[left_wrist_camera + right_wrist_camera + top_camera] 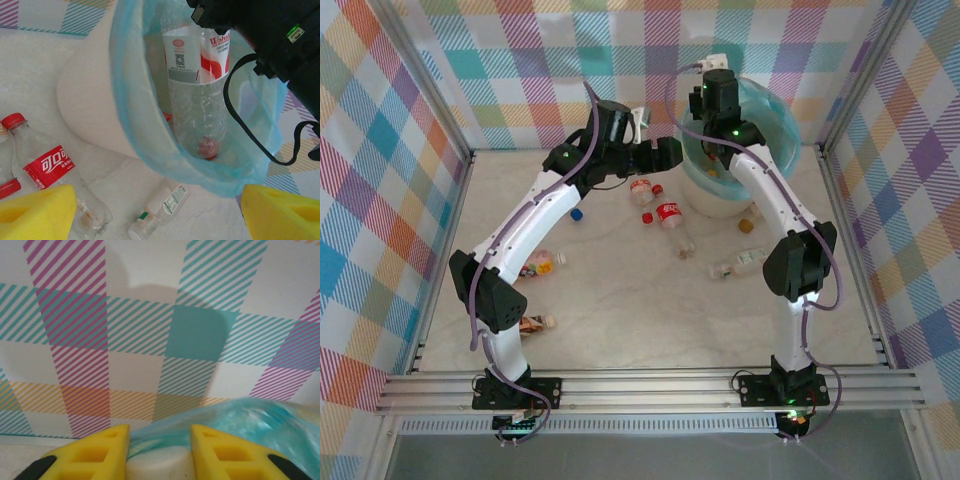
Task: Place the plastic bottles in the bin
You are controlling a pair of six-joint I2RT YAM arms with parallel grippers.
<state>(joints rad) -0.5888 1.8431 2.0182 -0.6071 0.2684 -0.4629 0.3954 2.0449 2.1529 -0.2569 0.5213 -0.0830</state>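
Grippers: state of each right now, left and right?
Left gripper: open, holding nothing.
Right gripper: shut on a clear red-labelled bottle, hanging inside the bin.

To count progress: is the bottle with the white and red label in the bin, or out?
In, though not released: the bottle reaches below the rim of the bin, its top gripped by the right gripper.

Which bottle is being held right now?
The clear bottle with the red-and-white label, hanging upright inside the bin from the right gripper. The bottles on the table lie flat on the table.
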